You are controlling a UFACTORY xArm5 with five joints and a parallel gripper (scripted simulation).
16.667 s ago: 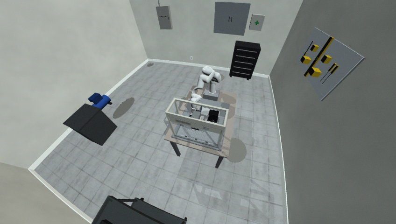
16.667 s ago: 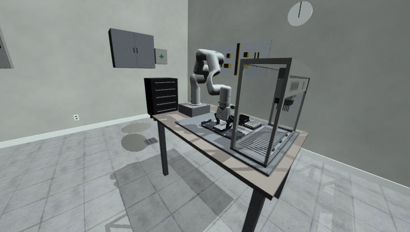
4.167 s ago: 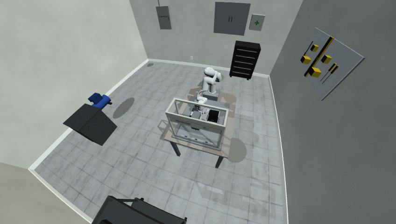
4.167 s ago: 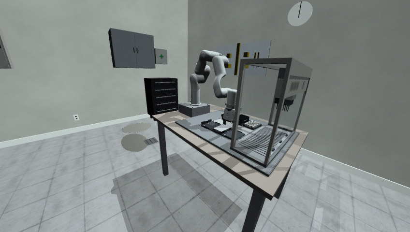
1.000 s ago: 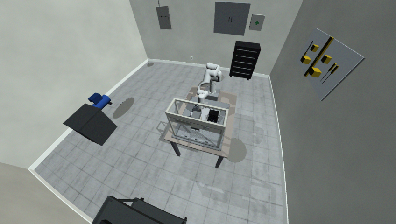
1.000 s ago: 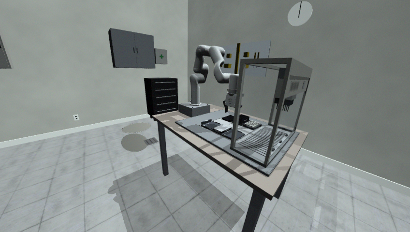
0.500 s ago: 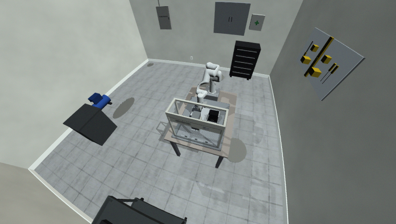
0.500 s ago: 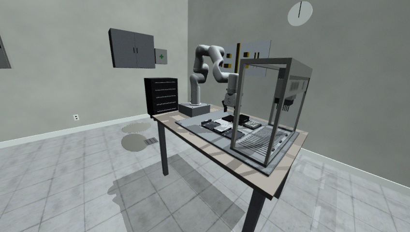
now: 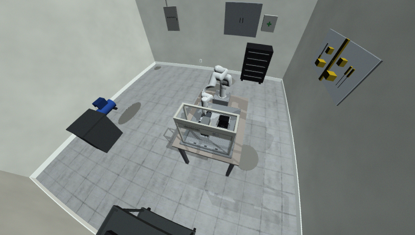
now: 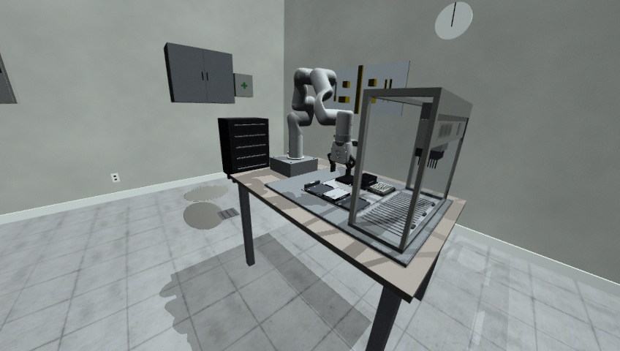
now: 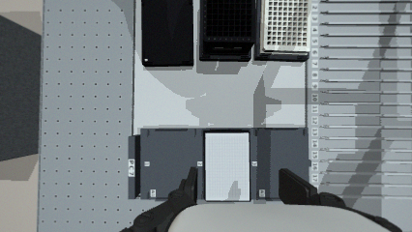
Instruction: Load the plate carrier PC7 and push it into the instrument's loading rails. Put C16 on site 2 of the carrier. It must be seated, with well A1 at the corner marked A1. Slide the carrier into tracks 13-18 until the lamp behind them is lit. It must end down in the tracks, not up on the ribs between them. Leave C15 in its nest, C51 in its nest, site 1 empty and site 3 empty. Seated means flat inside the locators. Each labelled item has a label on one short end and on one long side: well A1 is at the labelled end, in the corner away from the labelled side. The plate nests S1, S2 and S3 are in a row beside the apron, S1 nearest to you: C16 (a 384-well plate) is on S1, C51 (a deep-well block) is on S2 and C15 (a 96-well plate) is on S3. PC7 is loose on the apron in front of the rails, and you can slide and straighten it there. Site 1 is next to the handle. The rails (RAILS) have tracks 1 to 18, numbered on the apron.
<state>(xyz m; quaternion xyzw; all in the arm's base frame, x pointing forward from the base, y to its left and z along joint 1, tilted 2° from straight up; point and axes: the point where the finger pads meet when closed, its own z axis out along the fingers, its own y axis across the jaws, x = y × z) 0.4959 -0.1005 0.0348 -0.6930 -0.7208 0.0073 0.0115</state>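
Note:
The dark carrier PC7 (image 11: 166, 164) (image 10: 319, 189) lies on the apron in front of the rails (image 11: 367, 72) (image 10: 391, 208). Its handle end with the label is at the left in the wrist view, and its other end is by the track numbers. The white 384-well plate C16 (image 11: 227, 159) (image 10: 335, 194) lies flat on the middle site. The sites either side are bare. My gripper (image 11: 237, 182) (image 10: 341, 167) is open and empty, hanging above the plate's near edge. The black block C51 (image 11: 227, 24) (image 10: 368, 178) and the white plate C15 (image 11: 285, 24) (image 10: 381, 187) sit in their nests. The nest S1 (image 11: 167, 31) is empty.
A frame enclosure (image 10: 360, 152) (image 9: 203, 123) stands over the rails, with a pipetting head (image 10: 431, 159) hanging inside. A perforated deck (image 11: 87, 121) lies left of the apron. The arm's base (image 10: 293, 165) stands at the table's back.

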